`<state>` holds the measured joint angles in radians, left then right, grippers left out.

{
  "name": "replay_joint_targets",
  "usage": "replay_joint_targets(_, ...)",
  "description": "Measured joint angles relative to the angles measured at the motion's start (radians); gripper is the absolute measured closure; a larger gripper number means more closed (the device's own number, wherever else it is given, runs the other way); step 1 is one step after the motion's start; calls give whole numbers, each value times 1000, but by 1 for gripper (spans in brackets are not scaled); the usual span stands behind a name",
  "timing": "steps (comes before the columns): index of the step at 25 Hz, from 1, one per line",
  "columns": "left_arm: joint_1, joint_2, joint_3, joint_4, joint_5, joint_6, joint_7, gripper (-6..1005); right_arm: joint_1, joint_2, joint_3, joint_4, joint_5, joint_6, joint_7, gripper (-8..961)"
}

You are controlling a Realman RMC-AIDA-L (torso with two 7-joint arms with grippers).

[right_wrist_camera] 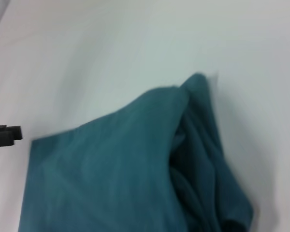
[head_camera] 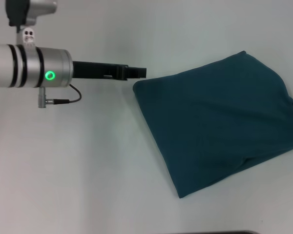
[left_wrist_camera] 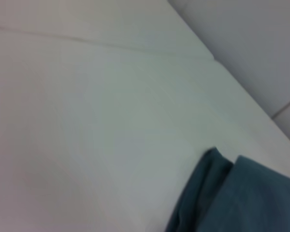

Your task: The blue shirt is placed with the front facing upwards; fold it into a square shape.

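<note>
— Where was the shirt (head_camera: 219,122)?

— Folded into a rough square, right of frame on the counter (head_camera: 78,170).

— The left gripper (head_camera: 136,72)?

— Beside its upper-left corner, empty; I judged folding finished. Open or closed, I couldn't tell.

the folded shirt (head_camera: 219,122) lies flat on the table (head_camera: 88,170), to the right of centre before me, turned askew so one corner points toward me. my left gripper (head_camera: 136,72) hangs over the table just left of the shirt's far-left corner, apart from it. bare table lies left of and nearer than the shirt.
</note>
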<state>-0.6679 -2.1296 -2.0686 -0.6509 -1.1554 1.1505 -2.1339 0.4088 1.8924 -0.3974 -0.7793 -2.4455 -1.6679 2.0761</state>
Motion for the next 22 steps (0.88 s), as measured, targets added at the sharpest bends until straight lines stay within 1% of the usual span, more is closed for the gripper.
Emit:
replay_joint_targets(3,17,3,-12,-22,3,8,-20,783,5,-3,8,-1,1,0,-2,617)
replay_joint_targets(5,22,9,-15,-23,8,24,-34,712,9,-3,6,-1,1,0,-2,515)
replay_joint_targets(6,25,17,-12,-16,16,38,-51,669,11,-3,5,-1,1,-1,-2,465)
replay_joint_targets(8,26,19,-9,-11,25,39,-63,582,17,-3,2,-1,1,-1,0,363)
replay_joint_targets(10,26,18,-7,-5,53,33,-88,495,22,-4,2,-2,1,-1,3,314)
replay_joint_targets(13,23,7,-7,1,96,0,-114,431,27,-4,1,-2,1,-1,5,241)
replay_joint_targets(14,23,7,-7,1,96,0,-114,410,31,-4,0,-2,1,-1,5,216)
replay_joint_targets(16,6,-6,-6,25,128,-47,-131,368,33,-4,-1,-2,1,-1,5,167)
replay_joint_targets(17,-7,-11,-6,44,139,-64,-134,347,34,-4,-1,-2,0,-1,6,167)
replay_joint_targets(20,-22,-18,-4,61,148,-72,-133,283,36,-4,-1,-2,-2,-1,6,168)
replay_joint_targets(21,-27,-25,1,59,150,-68,-130,262,36,-4,-1,-2,-2,-1,6,168)
replay_joint_targets(22,-27,-25,1,59,150,-68,-130,264,36,-4,-1,-2,-2,-1,6,168)
